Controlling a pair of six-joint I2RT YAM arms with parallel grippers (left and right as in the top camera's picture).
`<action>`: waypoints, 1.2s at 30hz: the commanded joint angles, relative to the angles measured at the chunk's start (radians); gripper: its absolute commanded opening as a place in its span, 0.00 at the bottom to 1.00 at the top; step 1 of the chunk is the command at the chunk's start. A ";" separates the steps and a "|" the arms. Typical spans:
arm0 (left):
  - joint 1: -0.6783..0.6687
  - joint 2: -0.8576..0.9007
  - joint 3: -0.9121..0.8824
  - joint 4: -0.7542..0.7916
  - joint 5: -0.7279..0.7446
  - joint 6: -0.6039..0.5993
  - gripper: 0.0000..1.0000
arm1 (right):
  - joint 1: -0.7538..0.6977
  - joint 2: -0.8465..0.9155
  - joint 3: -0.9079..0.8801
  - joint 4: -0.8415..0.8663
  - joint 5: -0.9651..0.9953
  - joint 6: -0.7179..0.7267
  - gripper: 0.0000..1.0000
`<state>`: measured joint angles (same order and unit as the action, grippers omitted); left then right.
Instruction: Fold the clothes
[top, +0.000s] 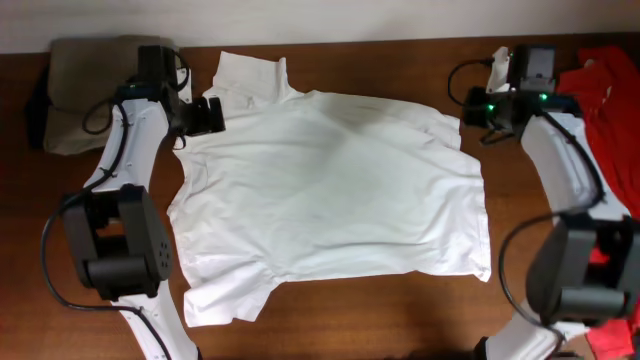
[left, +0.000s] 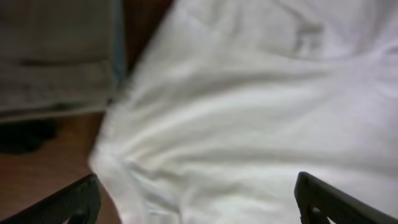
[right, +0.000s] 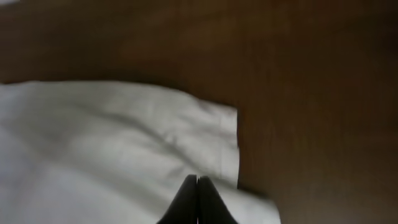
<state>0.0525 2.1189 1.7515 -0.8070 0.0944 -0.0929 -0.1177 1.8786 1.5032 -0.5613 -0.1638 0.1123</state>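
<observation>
white t-shirt (top: 330, 190): spread flat at the centre of the table (top: 400, 310), lying sideways. sleeves toward 9 o'clock, hem toward 3 o'clock. a few soft wrinkles, no fold in it yet.
far sleeve (top: 245, 70): pokes out past the body toward 11 o'clock, loose and a bit rumpled.
near sleeve (top: 220, 300): splayed toward 7 o'clock.
left gripper (top: 208, 115): at the shirt's 10 o'clock, over the shoulder by the far sleeve. jaws spread wide, both fingers (left: 78, 202) at the frame corners in the wrist view, cloth between them, nothing gripped.
right gripper (right: 198, 199): at the shirt's 2 o'clock, over the far hem corner. jaws pressed together. cannot tell from the wrist view whether any cloth is caught between the tips.
step in hand (judgement): take the far long edge at both ends, to bring it toward 6 o'clock.
doing it well: left should come down onto the shoulder seam and pinch one layer pair, not just the sleeve. right needs a sure bite on the hem corner, checked before lifting. lift both ends level and together, keep the edge taut, lay it parallel to the near edge.
risk: an uneven lift would drag the body askew.
khaki garment (top: 75, 95): folded, at the table's 10 o'clock, apart from the shirt.
red clothes (top: 605, 95): heaped at 2 to 3 o'clock, behind the right arm.
</observation>
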 joint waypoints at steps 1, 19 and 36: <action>0.000 0.000 0.007 -0.034 0.071 0.008 0.99 | 0.006 0.120 0.008 0.115 0.011 0.001 0.04; 0.000 0.000 0.006 -0.063 0.070 0.008 0.99 | -0.017 0.404 0.008 0.196 0.176 -0.019 0.04; 0.000 0.002 0.003 -0.162 0.067 0.012 0.99 | -0.153 0.417 0.396 0.110 0.176 -0.097 0.04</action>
<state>0.0525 2.1189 1.7515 -0.9722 0.1509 -0.0929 -0.2752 2.2921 1.7645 -0.3519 -0.0025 0.0216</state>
